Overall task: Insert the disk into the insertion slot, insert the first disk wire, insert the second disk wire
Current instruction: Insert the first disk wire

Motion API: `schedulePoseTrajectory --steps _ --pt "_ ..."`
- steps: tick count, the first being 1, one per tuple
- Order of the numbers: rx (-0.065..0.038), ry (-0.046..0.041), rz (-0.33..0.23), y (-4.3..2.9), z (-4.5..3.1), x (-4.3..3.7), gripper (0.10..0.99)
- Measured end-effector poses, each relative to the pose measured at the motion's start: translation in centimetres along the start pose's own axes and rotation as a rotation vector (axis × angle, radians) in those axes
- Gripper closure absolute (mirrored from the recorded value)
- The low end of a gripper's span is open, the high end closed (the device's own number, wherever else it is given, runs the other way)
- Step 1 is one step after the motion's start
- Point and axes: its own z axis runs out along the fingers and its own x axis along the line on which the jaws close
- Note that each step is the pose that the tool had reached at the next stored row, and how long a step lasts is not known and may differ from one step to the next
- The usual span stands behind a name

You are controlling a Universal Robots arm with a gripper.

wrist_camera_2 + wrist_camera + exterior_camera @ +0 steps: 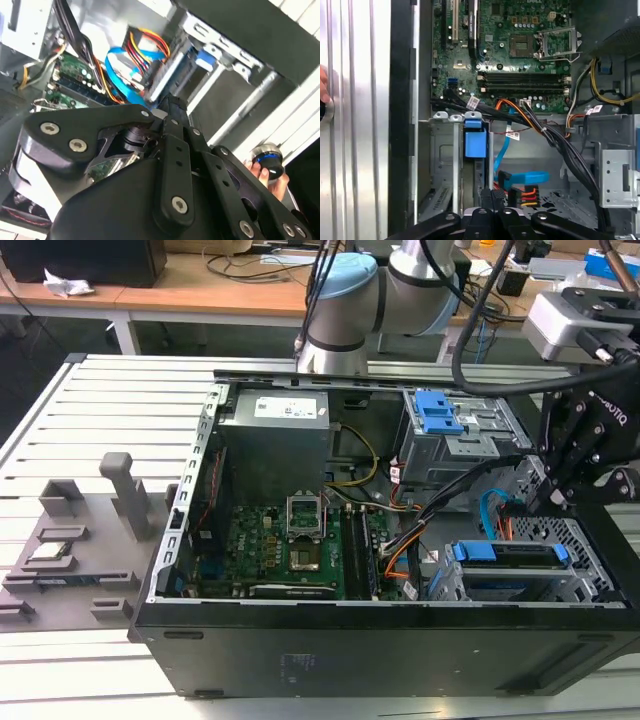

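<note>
The disk (520,556), in its blue carrier, sits inside the insertion slot (585,538), the perforated grey cage at the case's front corner on the exterior view's right. Its blue carrier handle (474,141) faces the motherboard. My gripper (541,502) hangs just above the cage's rear end, its fingers (487,196) shut together, beside a blue flat disk wire (522,177) and a red, yellow and black wire bundle (526,193). In the second wrist view my gripper (172,105) points at the same blue wire (122,67). Whether anything is pinched between the fingers is hidden.
A grey bay with a blue latch (438,412) stands behind the cage. Thick black cables (560,145) cross from the motherboard (290,545). A person's hand (262,172) rests at the case's outer side. A grey fixture block (70,540) lies on the table at the exterior view's left.
</note>
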Motion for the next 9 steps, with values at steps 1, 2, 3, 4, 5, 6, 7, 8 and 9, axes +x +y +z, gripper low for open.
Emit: schedulePoseTrajectory --steps 1,2,3,4,5,6,7,8,9 --pt "0.0 0.0038 0.0 -0.28 0.28 -0.62 0.98" --pt "0.0 0.0071 0.0 -0.47 0.58 -1.18 0.98" --pt "0.0 0.0089 0.0 -0.64 0.84 -1.47 0.98" --pt "0.0 0.0094 0.0 -0.76 1.01 -1.63 0.98" --pt "0.0 0.0103 0.0 -0.89 1.22 -1.83 0.98" --pt "0.0 0.0121 0.001 -0.92 1.31 -2.0 0.98" --pt "0.0 0.0128 0.001 -0.92 1.32 -2.05 0.98" --pt "0.0 0.0128 0.001 -0.92 1.32 -2.05 0.98" --pt "0.0 0.0129 0.001 -0.92 1.32 -2.05 0.98"
